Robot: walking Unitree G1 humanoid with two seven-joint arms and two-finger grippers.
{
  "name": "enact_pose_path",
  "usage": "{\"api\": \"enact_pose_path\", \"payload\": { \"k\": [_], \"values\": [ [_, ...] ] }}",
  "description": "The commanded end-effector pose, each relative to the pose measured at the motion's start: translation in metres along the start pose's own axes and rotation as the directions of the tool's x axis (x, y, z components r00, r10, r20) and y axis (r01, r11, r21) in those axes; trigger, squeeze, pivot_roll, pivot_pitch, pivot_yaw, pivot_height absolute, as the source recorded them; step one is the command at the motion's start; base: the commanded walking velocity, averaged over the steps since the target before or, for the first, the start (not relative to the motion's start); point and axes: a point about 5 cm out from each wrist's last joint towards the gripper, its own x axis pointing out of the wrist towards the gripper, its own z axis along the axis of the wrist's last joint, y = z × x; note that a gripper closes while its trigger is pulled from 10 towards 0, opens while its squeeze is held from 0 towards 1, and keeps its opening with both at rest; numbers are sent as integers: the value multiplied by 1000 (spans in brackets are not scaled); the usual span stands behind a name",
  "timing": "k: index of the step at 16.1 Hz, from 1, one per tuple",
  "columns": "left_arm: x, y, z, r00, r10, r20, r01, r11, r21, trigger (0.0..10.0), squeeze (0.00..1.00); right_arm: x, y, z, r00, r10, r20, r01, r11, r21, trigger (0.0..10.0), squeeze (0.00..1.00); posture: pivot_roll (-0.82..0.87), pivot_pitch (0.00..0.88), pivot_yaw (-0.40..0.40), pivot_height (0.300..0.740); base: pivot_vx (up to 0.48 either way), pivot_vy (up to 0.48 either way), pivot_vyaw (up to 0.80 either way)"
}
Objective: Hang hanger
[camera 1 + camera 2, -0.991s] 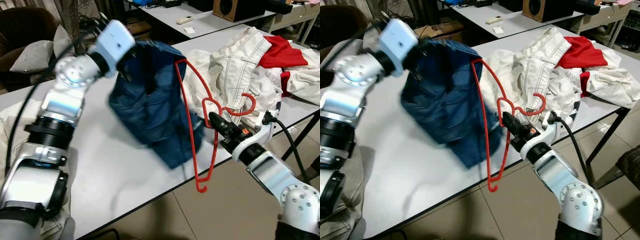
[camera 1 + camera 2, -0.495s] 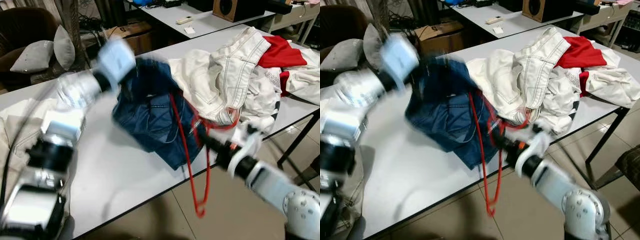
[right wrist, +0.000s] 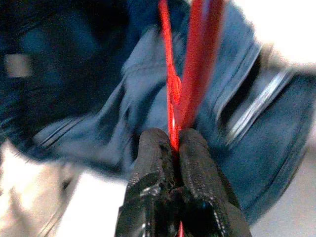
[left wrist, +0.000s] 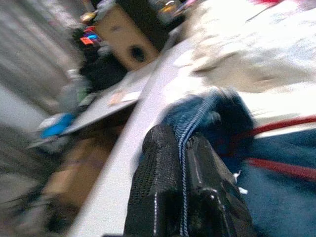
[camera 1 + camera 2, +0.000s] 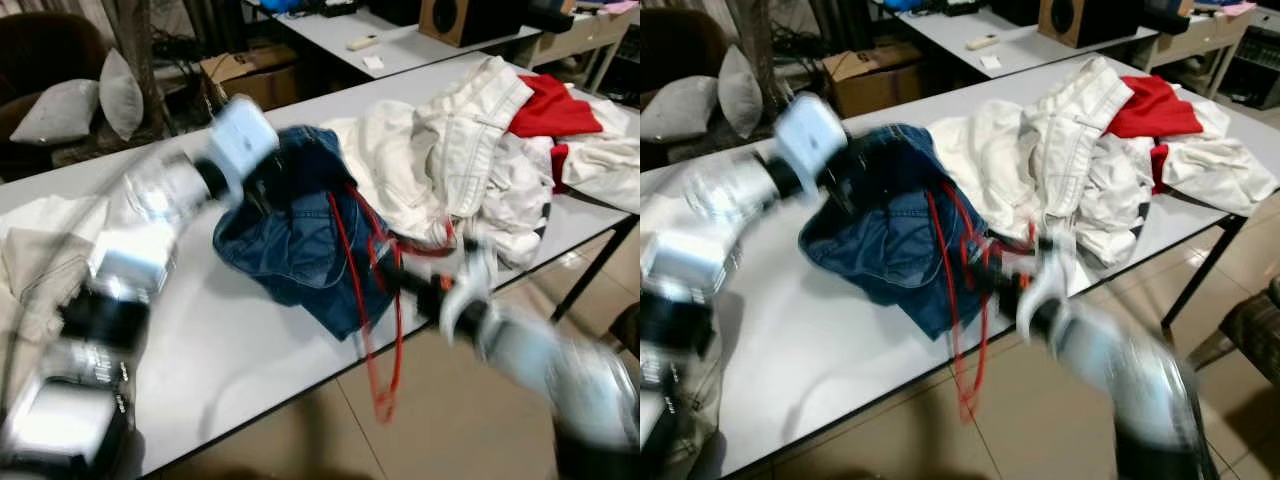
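A blue denim garment (image 5: 296,240) is held up off the white table (image 5: 200,330) by its top edge, its lower part resting on the tabletop. My left gripper (image 4: 181,139) is shut on that denim edge. A thin red hanger (image 5: 346,250) lies against the right side of the denim, and its long end (image 5: 384,398) hangs below the table's front edge. My right gripper (image 3: 174,141) is shut on the hanger's wire and sits at the table's front edge (image 5: 396,280). Both arms are blurred by motion.
A heap of white clothes (image 5: 450,150) and a red garment (image 5: 552,108) covers the table's right end. A beige garment (image 5: 30,270) lies at the left. Behind stand a cardboard box (image 5: 255,80), a cushion (image 5: 55,110) and a second table with a speaker (image 5: 465,18).
My right gripper has carried the hanger left and lower, against the denim. My left gripper has lowered the denim toward the table. The picture has grown more blurred.
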Motion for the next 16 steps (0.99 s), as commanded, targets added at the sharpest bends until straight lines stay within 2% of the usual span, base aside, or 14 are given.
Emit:
{"api": "enact_pose_path", "payload": {
  "k": [1,2,3,4,5,6,8,9,10,12,13,14,16],
  "values": [
    [-7,31,5,994,106,6,-106,992,68,0,0,8,0,20,998,-8,67,12,998,-63,10000,0,-103,0,74,740,0,0,0],
    [-12,64,17,974,223,34,-225,966,129,0,0,17,7,61,979,3,202,29,987,-155,10000,0,-96,0,74,740,0,0,0],
    [-20,91,34,941,323,98,-335,931,144,0,0,16,19,105,929,38,369,47,974,-221,10000,0,-93,0,73,740,0,0,0],
    [-26,105,48,916,368,162,-391,908,149,0,0,8,33,136,870,98,483,43,961,-273,10000,0,-92,0,70,740,0,0,0],
    [-29,108,53,908,372,189,-402,902,156,0,0,2,39,144,845,140,517,13,960,-280,10000,0,-91,0,65,740,0,0,0],
    [-31,104,56,911,345,227,-383,911,153,0,0,-4,44,143,833,188,520,-40,959,-281,10000,0,-90,0,60,740,0,0,0],
    [-23,70,40,946,228,229,-263,955,135,0,0,1,31,89,919,174,353,-60,948,-311,10000,0,-99,0,59,740,0,0,0],
    [-23,62,34,954,210,214,-239,964,118,0,0,1,28,77,929,162,332,-59,952,-300,10000,0,-105,0,62,740,0,0,0],
    [-25,24,8,987,96,128,-106,992,70,0,0,-4,17,39,960,106,259,-44,971,-235,10000,0,-107,0,62,740,0,0,0],
    [-30,-1,-5,998,-17,64,16,1000,19,0,0,-10,9,21,976,56,213,-13,980,-197,10000,0,-109,0,62,740,0,0,0],
    [-41,-30,-22,990,-137,-13,137,990,-36,0,0,-16,-3,-1,988,-31,151,50,991,-122,10000,0,-109,0,63,740,0,0,0],
    [-50,-49,-27,977,-208,-44,206,977,-59,0,0,-22,-9,-16,991,-75,114,86,992,-88,10000,0,-111,0,66,740,0,0,0],
    [-47,-54,-26,980,-197,-41,193,978,-82,0,0,-23,-5,-27,996,-32,86,39,996,-77,10000,0,-114,0,74,740,0,0,0]
  ]
}}
